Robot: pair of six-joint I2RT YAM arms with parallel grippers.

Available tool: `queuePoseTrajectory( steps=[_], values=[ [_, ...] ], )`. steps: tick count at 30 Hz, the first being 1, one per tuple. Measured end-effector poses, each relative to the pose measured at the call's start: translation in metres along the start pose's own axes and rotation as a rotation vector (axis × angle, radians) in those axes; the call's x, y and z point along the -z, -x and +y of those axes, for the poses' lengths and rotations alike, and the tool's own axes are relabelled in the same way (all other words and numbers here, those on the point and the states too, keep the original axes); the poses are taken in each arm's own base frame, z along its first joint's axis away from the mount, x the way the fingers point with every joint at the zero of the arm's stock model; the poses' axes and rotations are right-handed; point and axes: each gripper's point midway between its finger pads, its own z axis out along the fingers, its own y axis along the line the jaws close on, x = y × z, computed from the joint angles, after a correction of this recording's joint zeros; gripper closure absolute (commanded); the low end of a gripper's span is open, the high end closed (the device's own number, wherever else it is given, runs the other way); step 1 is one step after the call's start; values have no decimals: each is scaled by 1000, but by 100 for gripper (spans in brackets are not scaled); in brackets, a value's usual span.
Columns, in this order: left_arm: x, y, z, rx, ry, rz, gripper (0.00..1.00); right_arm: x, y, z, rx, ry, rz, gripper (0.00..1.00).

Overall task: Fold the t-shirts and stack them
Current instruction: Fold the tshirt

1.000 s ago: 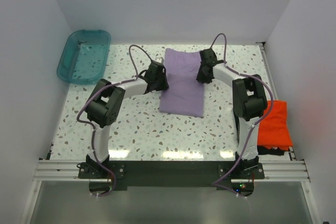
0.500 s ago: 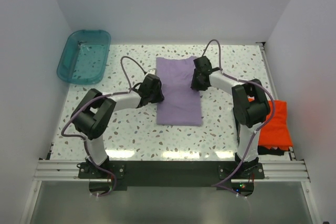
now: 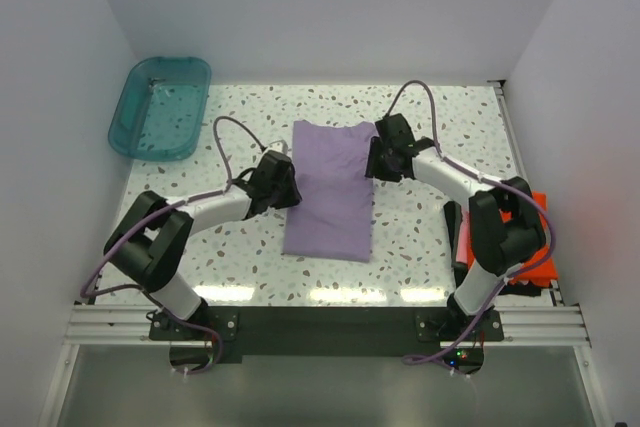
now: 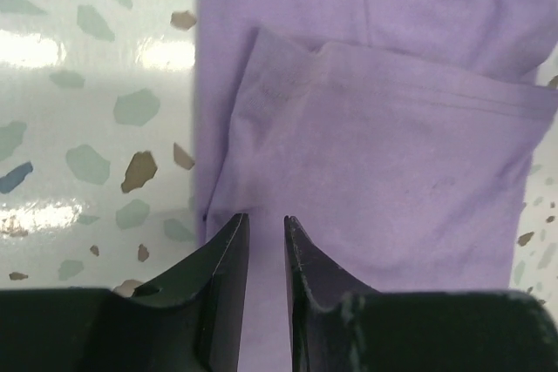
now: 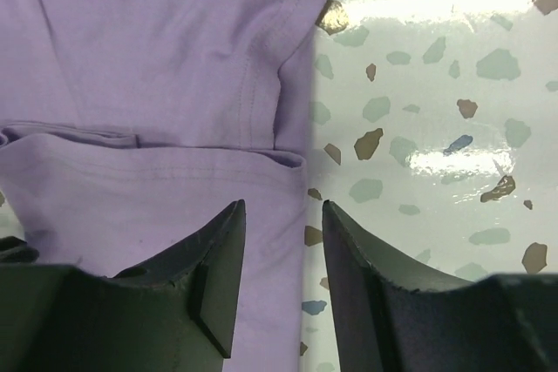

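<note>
Orange-red t-shirt [image 3: 541, 209] is lying at the table's [image 3: 230, 247] near right edge. Lavender t-shirt [image 3: 330, 192] is lying mid-table in a long strip. It is probably light and limp, so pinching both end corners suits best. Left tool [image 4: 266, 219] and right tool [image 5: 282, 206] are flanking it, jaws parted and pinching nothing.

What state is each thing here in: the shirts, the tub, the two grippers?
Lavender-purple soft cloth t-shirt: folded into a long rectangle, flat on the speckled table.
Bright orange-red cloth t-shirt: at the table's right edge, partly hidden by the right arm.
Teal plastic rectangular tub: upright, empty.
Left gripper: slightly open over the lavender shirt's left edge.
Right gripper: open over its right edge.
</note>
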Motion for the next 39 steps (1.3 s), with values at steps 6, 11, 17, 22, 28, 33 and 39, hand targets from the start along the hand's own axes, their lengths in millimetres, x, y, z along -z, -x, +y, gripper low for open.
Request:
queuePoseTrajectory(
  steps=[6,11,17,22,28,33,39],
  values=[
    [-7,40,-33,-20,-54,-67,73,5,2,2,2,12,-9,61],
    [-38,42,-30,-24,-10,-65,74,-8,-7,3,5,13,20,63],
    [-61,46,-16,20,71,-84,74,-31,-31,-7,15,-32,98,63],
    [-58,46,-11,69,51,-118,70,-34,-35,-9,17,-39,109,63],
    [-51,47,-1,94,45,-114,67,-37,-36,-11,11,-38,118,63],
    [-46,52,10,119,29,-106,51,-37,-34,-12,-6,-22,124,59],
    [-25,52,6,99,-25,-105,39,-32,-33,-11,-11,-7,129,52]
  ],
)
